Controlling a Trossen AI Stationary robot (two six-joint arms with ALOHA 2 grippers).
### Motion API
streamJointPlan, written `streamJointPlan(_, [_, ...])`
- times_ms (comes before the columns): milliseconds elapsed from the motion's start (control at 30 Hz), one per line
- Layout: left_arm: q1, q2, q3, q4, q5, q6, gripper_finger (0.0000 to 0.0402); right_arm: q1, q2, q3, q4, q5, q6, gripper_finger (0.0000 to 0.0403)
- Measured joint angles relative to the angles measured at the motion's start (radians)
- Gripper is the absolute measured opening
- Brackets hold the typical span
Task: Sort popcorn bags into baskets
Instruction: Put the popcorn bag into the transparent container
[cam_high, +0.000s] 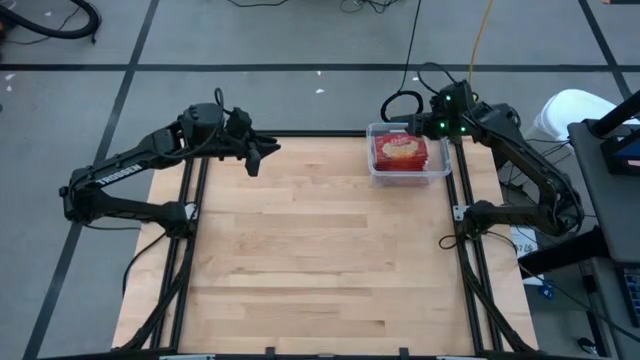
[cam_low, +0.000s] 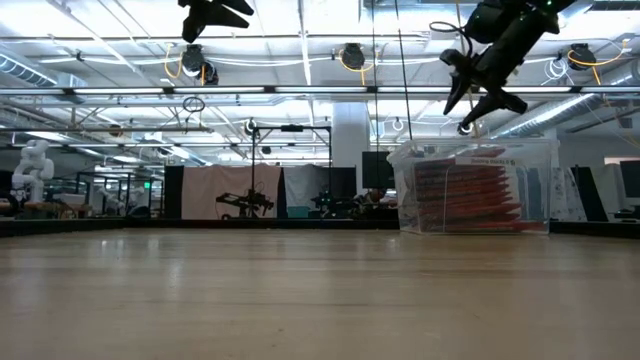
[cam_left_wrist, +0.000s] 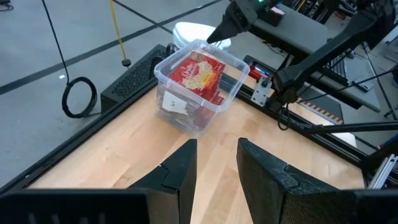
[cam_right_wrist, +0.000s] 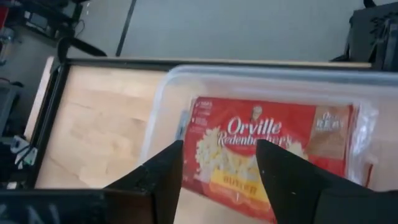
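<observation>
A clear plastic basket (cam_high: 408, 158) stands on its base at the table's far right corner, filled with a stack of red popcorn bags (cam_low: 470, 195). The top bag (cam_right_wrist: 267, 146) lies face up with its cream-yellow popcorn picture showing. My right gripper (cam_low: 478, 92) hangs open above the basket's far right edge, clear of it; the right wrist view looks down past its fingers (cam_right_wrist: 217, 168) onto the top bag. My left gripper (cam_high: 258, 156) is open, raised over the table's far left part, pointing toward the basket (cam_left_wrist: 198, 84).
The wooden table top (cam_high: 310, 260) shows bare boards from the basket to the near edge. Black frame rails (cam_high: 470, 260) run along the table's sides. Cables (cam_high: 400, 100) lie on the floor beyond the far edge.
</observation>
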Motion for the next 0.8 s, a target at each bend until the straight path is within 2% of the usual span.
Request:
streamJointPlan(167, [0.0,0.0,0.0,0.0,-0.002,0.003,0.0118,0.02,-0.005,-0.018,-0.045,0.001,0.001,0.0164])
streamJointPlan(333, [0.0,0.0,0.0,0.0,-0.002,0.002,0.0118,0.017,-0.005,-0.112,-0.043,0.008,0.033,0.0125])
streamJointPlan(433, [0.0,0.0,0.0,0.0,0.017,0.002,0.0118,0.016,-0.005,-0.176,0.014,0.051,0.036,0.0108])
streamJointPlan(633, [-0.013,0.0,0.0,0.0,0.025,-0.019,0.0118,0.016,-0.005,-0.224,0.062,0.113,0.037,0.0098])
streamJointPlan(800, [-0.034,0.0,0.0,0.0,0.027,-0.035,0.0118,0.02,-0.067,-0.224,0.167,0.094,0.055,0.0098])
